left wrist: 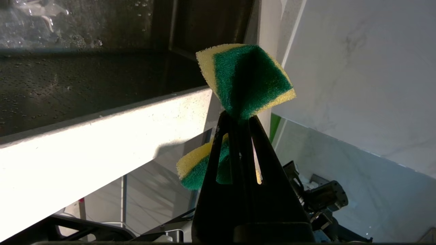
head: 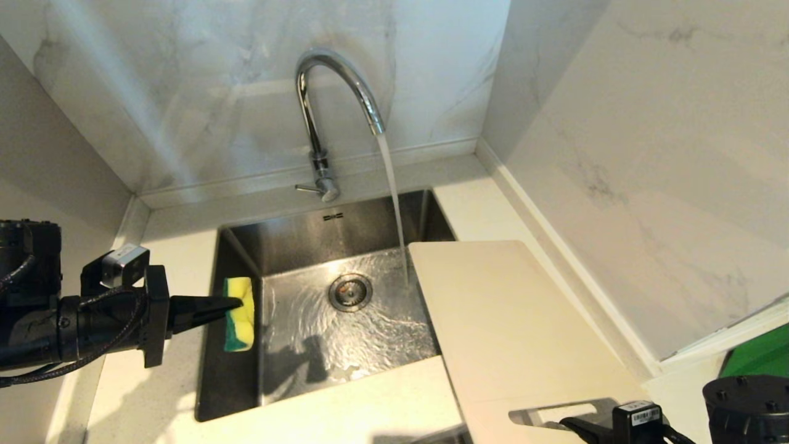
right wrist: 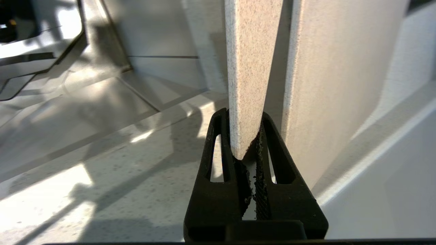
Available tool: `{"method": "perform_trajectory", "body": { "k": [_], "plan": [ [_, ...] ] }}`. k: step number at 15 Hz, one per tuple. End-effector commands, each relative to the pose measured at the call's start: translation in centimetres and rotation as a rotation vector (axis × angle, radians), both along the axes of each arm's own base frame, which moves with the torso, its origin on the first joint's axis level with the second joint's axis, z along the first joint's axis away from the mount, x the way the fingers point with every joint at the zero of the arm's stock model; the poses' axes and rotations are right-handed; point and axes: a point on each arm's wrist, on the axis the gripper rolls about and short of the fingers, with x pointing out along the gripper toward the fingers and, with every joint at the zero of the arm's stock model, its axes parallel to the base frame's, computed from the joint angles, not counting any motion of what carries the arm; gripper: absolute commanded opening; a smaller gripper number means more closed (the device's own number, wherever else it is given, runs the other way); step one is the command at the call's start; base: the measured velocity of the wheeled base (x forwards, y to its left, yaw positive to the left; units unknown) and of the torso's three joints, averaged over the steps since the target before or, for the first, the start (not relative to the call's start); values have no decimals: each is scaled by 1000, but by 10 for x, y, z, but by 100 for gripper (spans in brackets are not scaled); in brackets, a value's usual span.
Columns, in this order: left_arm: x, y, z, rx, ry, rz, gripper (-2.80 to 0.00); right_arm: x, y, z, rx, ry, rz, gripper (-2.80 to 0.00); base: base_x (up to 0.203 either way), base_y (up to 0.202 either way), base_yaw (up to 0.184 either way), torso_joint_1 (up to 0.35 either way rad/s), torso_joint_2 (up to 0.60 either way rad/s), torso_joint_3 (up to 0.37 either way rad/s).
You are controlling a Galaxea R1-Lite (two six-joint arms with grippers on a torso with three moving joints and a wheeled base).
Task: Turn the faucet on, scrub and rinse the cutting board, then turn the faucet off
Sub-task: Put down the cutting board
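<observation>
Pinching the green-and-yellow sponge, my left gripper hovers at the sink's left rim; right gripper clamps the cutting board near its handle slot, board bridging sink and right counter; faucet runs. I'd tilt the board under the stream; the wall close on the right limits swing.

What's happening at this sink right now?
The faucet is running into the sink. The left gripper is clamped on a green-and-yellow sponge at the sink's left edge. The right gripper grips the cutting board, which lies across the sink's right rim, beside the stream.
</observation>
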Motion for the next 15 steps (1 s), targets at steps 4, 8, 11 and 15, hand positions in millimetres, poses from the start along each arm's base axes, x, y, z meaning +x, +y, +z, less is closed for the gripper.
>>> {"method": "perform_trajectory", "body": {
  "k": [4,8,11,15],
  "plan": [
    [2,4,0,-6,3,14,-280,0,1,-11,-20,63,16,-280,0,0,0,0,0,0],
    [3,4,0,-7,-2,14,-280,-6,-1,-22,-19,133,46,-280,0,0,0,0,0,0],
    [6,3,-3,-4,10,14,-280,-4,0,-29,-25,196,59,-280,0,0,0,0,0,0],
    [5,3,-2,-5,7,14,-280,2,3,-38,-29,263,81,-280,0,0,0,0,0,0]
  ]
}}
